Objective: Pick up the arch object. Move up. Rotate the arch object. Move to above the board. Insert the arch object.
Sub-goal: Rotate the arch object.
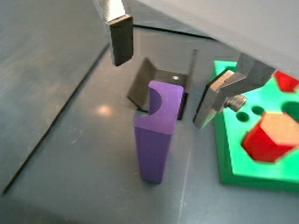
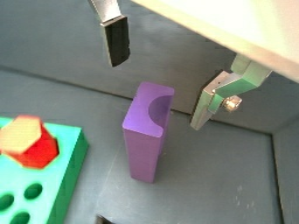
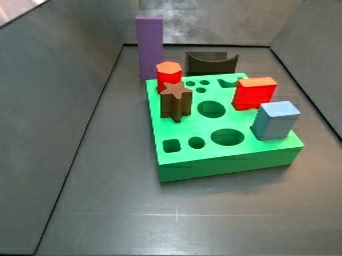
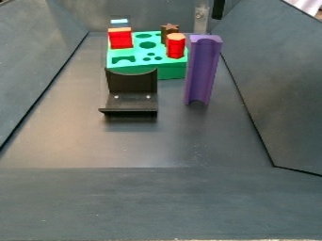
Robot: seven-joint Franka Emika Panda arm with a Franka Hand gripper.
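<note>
- Gripper [image 2: 158, 77] hangs above the arch object [image 2: 146, 131], not touching it; fingers spread wide, nothing between them.
- In both wrist views one finger [image 1: 121, 41] shows its dark pad and the opposite finger [image 1: 218, 98] shows its silver plate; the purple block's top sits below the gap.
- Arch object [image 4: 202, 70] stands upright on the grey floor [image 4: 138, 141], curved notch visible at its top end in a wrist view.
- In a side view it stands just beside the board [image 4: 141, 64], at about 4 o'clock from the slab, apart from it as far as can be told.
- In a side view [image 3: 150, 45] it stands at 11 o'clock of the board [image 3: 227, 155], behind the slab.
- Fixture [image 4: 130, 92] sits on the floor at 9 o'clock of the purple block, near it, no contact.
- Board carries a red hexagonal piece [image 3: 168, 73], a brown star piece [image 3: 175, 97], a red cube [image 3: 254, 93] and a grey-blue block [image 3: 277, 119]; several round holes are open.
</note>
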